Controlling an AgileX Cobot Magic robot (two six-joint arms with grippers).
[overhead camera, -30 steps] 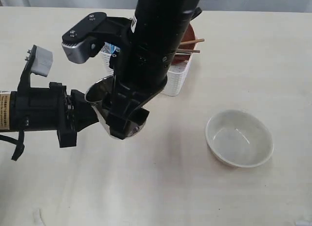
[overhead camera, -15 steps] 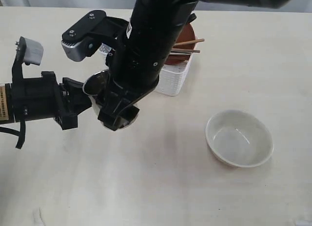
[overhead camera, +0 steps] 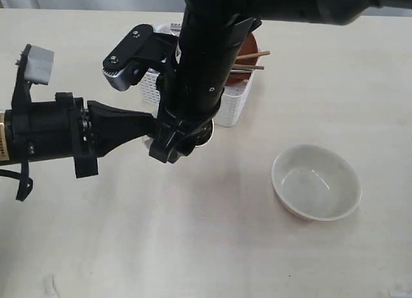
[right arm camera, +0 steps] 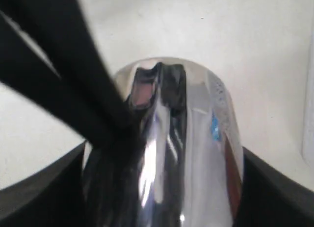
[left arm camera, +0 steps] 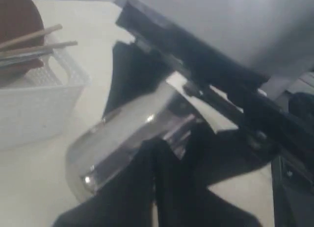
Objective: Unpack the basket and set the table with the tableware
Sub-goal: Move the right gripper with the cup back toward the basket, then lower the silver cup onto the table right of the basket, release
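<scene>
The steel cup [right arm camera: 196,138] lies tilted between the fingers of my right gripper [right arm camera: 162,188], which is shut on it just in front of the white basket [overhead camera: 228,105]. In the exterior view the right gripper [overhead camera: 179,142] hides most of the cup. My left gripper [overhead camera: 149,127] is shut, and its fingertips [left arm camera: 159,148] rest against the cup's side [left arm camera: 122,134]. Whether they pinch it I cannot tell. The brown plate [overhead camera: 250,40] and the chopsticks [overhead camera: 250,56] are in the basket. An off-white bowl [overhead camera: 315,182] stands on the table [overhead camera: 212,246] at the right.
The right arm reaches down from the back over the basket and hides most of what is in it. The left arm reaches in from the left, well above the table.
The right gripper has carried the cup to the right, closer to the basket. The left gripper drew back to the left, then came right again, and its shut fingers now reach the cup.
</scene>
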